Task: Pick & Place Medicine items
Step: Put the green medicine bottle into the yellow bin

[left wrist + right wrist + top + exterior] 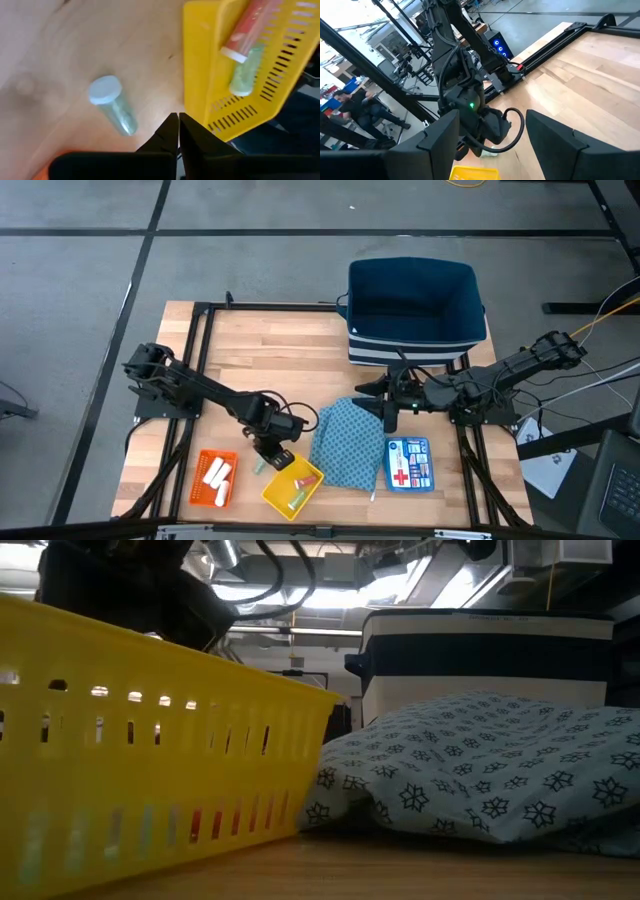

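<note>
i see the wooden table point(260, 350) with the dark blue fabric bin point(415, 305) at its far edge, just behind my right gripper point(390, 415). the blue patterned cloth point(348, 445) lies below that gripper, with a blue first-aid card point(409, 464) beside the cloth. the right gripper hangs over the table with its fingers point(440, 132) spread wide, nothing between them, pointing toward the left arm.

my left gripper point(177, 131) sits low by the near edge, its fingertips pressed together and empty. the yellow slotted basket point(292, 486) is right next to it, touching or nearly touching the fingertips on the cloth side; the orange tray point(215, 480) lies on its other side.

in the yellow basket, the left wrist view shows a pinkish-red tube with a white cap point(247, 27) and a light-green vial point(245, 75) lying against it. another light-green vial with a pale cap point(112, 104) lies on its side on the bare wood just in front of the left gripper, between basket and tray. the orange tray holds white tubes point(217, 476).
</note>
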